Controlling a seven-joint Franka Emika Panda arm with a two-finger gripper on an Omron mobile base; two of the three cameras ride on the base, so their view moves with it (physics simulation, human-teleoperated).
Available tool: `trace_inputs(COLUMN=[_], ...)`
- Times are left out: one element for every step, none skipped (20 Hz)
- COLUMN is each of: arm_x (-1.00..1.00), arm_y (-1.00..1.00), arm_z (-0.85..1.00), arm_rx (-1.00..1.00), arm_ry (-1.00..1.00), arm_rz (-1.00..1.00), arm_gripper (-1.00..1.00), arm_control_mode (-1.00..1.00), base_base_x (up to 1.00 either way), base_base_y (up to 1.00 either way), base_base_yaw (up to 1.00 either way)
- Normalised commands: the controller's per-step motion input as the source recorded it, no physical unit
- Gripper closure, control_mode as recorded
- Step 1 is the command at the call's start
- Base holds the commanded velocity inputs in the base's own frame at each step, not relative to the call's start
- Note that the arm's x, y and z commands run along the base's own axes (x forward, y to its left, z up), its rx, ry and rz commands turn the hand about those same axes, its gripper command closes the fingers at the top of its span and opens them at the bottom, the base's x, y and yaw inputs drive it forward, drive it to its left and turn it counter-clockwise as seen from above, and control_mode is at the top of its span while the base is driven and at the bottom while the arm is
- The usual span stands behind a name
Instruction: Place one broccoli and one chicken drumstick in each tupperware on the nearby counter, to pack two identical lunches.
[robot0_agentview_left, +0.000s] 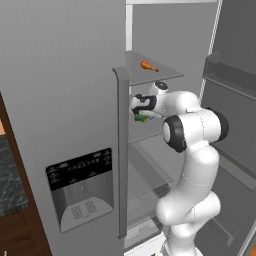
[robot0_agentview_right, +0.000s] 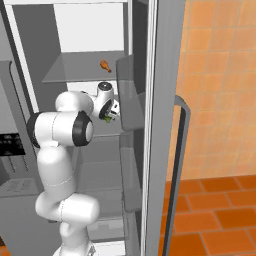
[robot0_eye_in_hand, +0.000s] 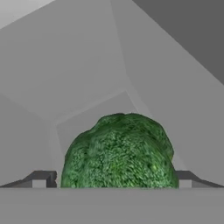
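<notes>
One broccoli (robot0_eye_in_hand: 119, 153) and one chicken drumstick (robot0_agentview_left: 148, 66) — both inside one open fridge (robot0_agentview_left: 65, 100).

grey fridge shelf (robot0_agentview_left: 165, 75), chicken drumstick (robot0_agentview_left: 148, 65) on it

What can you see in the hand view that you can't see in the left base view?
The hand view shows the broccoli up close, bumpy and green, sitting between the two dark fingertips of the claw, with plain grey fridge walls behind.

The left base view shows the white arm reaching into the open fridge, a chicken drumstick on an upper shelf, the dispenser panel on the closed door, and a corner of the counter.

Both show the broccoli at the claw and the grey fridge inside.
</notes>
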Motion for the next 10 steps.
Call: trace_inputs(arm_x=[-0.07,0.00,0.00,0.00,0.00,0.00,0.00,0.00,0.00,0.00], arm_y=[0.00,0.00,0.00,0.00,0.00,0.00,0.00,0.00,0.00,0.00], arm_z=[-0.13,-0.11,-0.11,-0.12,-0.09,-0.09,-0.06,-0.01,0.00,0.00], arm_rx=[0.00,0.00,0.00,0.00,0.00,0.00,0.00,0.00,0.00,0.00], arm_ry=[0.05,0.03,0.01,0.01,0.01,0.01,0.02,0.01,0.01,0.02], arm_rz=[0.00,0.00,0.00,0.00,0.00,0.00,0.00,0.00,0.00,0.00], arm_gripper=[-1.00,-1.00,-1.00,-1.00,-1.00,1.00,1.00,1.00,1.00,1.00], arm_control_mode=[-1.00,-1.00,-1.00,-1.00,-1.00,-1.00,-1.00,-1.00,-1.00,-1.00], base_base_x=[0.00,0.00,0.00,0.00,0.00,0.00,0.00,0.00,0.00,0.00], base_base_y=[0.00,0.00,0.00,0.00,0.00,0.00,0.00,0.00,0.00,0.00], base_base_yaw=[0.00,0.00,0.00,0.00,0.00,0.00,0.00,0.00,0.00,0.00])
